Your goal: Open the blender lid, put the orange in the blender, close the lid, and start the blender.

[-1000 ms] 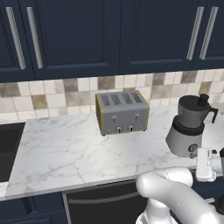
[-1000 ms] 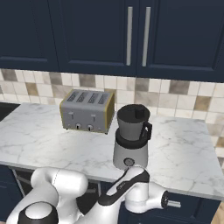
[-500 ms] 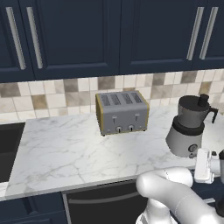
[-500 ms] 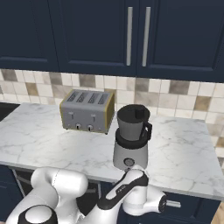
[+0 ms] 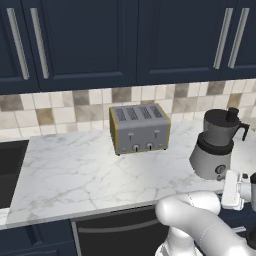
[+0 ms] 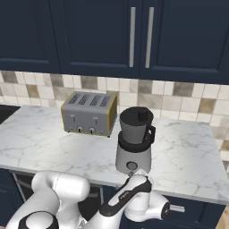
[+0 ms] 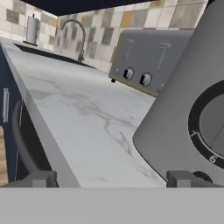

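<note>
The blender (image 5: 214, 159) stands on the right of the counter, with its dark jar (image 6: 135, 129) on a silver-grey base (image 6: 132, 159). The black blender lid (image 5: 223, 115) sits on top of the jar. In the hand view the blender base (image 7: 183, 113) looms close on the right, with its round front knob (image 7: 215, 127) partly cut off at the edge. My gripper (image 7: 113, 179) is open at counter-edge height just in front of the base, with nothing between its fingertips. The orange is out of view.
A four-slot silver toaster (image 5: 139, 129) stands left of the blender against the tiled wall. A sink with a faucet (image 7: 77, 36) lies at the counter's far left end. Bare marble counter (image 5: 75, 170) stretches between sink and blender.
The hand has shifted very slightly in front of the blender base. Blender, lid and toaster have not moved.
</note>
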Available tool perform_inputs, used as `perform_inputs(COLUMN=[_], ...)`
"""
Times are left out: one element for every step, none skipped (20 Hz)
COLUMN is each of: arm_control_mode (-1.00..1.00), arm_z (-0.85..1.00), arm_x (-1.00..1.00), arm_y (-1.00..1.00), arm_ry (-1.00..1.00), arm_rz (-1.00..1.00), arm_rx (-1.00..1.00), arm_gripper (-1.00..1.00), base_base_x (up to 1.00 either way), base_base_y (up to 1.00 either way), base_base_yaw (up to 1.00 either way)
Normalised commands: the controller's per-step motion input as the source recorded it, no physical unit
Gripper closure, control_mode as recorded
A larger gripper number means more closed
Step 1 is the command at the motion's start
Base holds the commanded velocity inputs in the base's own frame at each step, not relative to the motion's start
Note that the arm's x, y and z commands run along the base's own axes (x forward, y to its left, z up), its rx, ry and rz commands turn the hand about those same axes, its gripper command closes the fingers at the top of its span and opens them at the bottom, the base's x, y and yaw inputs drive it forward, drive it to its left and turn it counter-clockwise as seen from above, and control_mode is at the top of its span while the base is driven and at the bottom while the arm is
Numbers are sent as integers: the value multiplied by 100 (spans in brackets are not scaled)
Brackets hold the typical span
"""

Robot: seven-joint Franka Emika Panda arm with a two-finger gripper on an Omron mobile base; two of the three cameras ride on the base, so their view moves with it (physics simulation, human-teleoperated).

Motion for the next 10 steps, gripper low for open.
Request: perform_inputs(arm_control_mode=[-100, -100, -100, -100, -100, -100, -100, -100, -100, -100], arm_z=[0, 0, 0, 0, 0, 0, 0, 0, 0, 0], arm_x=[4, 8, 14, 14, 22, 26, 34, 34, 35, 33], arm_y=[-51, -50, -34, -14, -1, 0, 0, -1, 0, 0], arm_ry=[-4, -3, -2, -1, -1, -3, 0, 0, 0, 0], arm_rz=[0, 0, 0, 0, 0, 0, 0, 0, 0, 0], arm_rx=[6, 5, 5, 3, 3, 3, 4, 4, 3, 2], arm_gripper=[-100, -100, -100, -100, -100, -100, -100, -100, -100, -100], base_base_x=[0, 0, 0, 0, 0, 0, 0, 0, 0, 0], base_base_y=[0, 0, 0, 0, 0, 0, 0, 0, 0, 0], base_base_yaw=[0, 0, 0, 0, 0, 0, 0, 0, 0, 0])
